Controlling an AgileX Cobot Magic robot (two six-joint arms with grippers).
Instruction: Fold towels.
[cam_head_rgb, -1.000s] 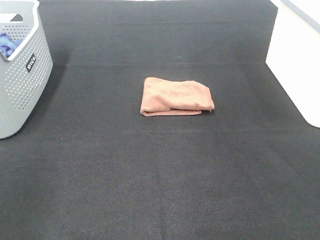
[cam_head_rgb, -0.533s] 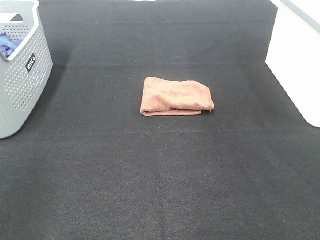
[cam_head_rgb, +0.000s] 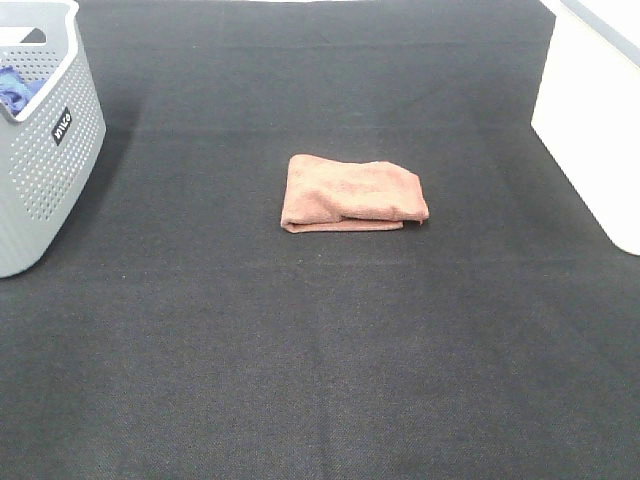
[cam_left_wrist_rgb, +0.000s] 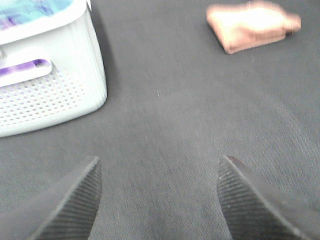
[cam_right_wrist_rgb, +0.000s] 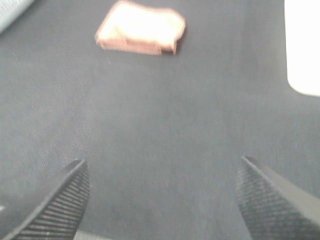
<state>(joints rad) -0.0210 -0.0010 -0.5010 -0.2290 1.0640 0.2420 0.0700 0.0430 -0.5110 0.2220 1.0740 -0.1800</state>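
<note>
A reddish-brown towel (cam_head_rgb: 352, 193) lies folded into a compact rectangle in the middle of the black table, with nothing touching it. The left wrist view shows it (cam_left_wrist_rgb: 251, 25) far ahead of my left gripper (cam_left_wrist_rgb: 159, 192), which stands open and empty over bare cloth. The same towel (cam_right_wrist_rgb: 141, 32) appears in the right wrist view, well ahead of my right gripper (cam_right_wrist_rgb: 162, 195), also open with nothing between its fingers. Neither arm reaches into the exterior high view.
A grey perforated basket (cam_head_rgb: 40, 150) with blue fabric inside stands at the table's left edge, close to my left gripper (cam_left_wrist_rgb: 47, 95). A white box (cam_head_rgb: 592, 120) occupies the right edge. A black mat (cam_head_rgb: 320, 350) covers the table.
</note>
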